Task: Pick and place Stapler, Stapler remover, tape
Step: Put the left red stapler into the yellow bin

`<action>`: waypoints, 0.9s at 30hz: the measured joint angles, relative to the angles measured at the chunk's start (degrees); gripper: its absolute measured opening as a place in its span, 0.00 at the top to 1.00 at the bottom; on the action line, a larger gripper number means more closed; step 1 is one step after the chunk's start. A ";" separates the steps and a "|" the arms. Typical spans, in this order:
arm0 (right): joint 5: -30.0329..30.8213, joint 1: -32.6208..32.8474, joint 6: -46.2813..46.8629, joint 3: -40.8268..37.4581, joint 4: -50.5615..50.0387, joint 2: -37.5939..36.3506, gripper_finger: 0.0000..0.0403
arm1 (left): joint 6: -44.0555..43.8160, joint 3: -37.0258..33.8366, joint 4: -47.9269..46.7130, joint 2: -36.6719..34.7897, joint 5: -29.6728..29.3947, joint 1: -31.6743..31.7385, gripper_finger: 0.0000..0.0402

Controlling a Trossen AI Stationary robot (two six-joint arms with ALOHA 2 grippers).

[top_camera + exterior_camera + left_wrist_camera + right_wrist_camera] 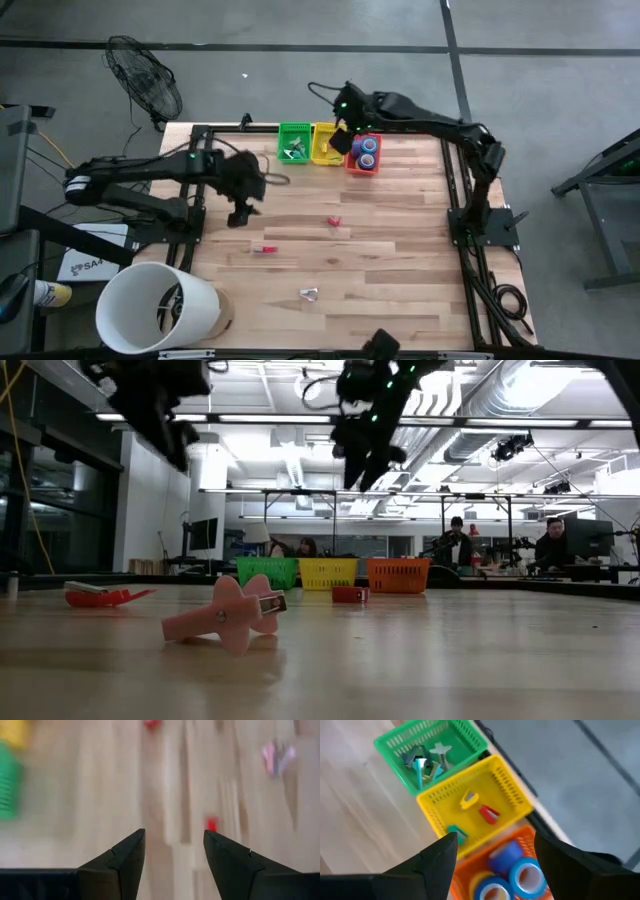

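Orange basket (470, 865) directly under right end effector (495, 847), fingers spread, empty: holds blue tape rolls (520, 872). Yellow basket (432, 802) just beyond: small staplers. Green basket (395, 742) farthest: staple removers, shapes indistinct. Left end effector (174, 842) open above bare bench (90, 795); blurred red piece (211, 824) near fingertip.

High view looks straight down; low view level at tabletop; both share three baskets (328, 146); wrist views look down close.

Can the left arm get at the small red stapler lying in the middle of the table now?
Probably yes: the left gripper hangs open above bare wood, and nothing stands between it and the red stapler.
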 joint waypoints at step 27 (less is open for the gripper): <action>3.87 1.00 -1.30 0.02 -6.34 -12.05 0.37 | -11.03 0.02 -4.68 21.70 -8.20 -22.02 0.50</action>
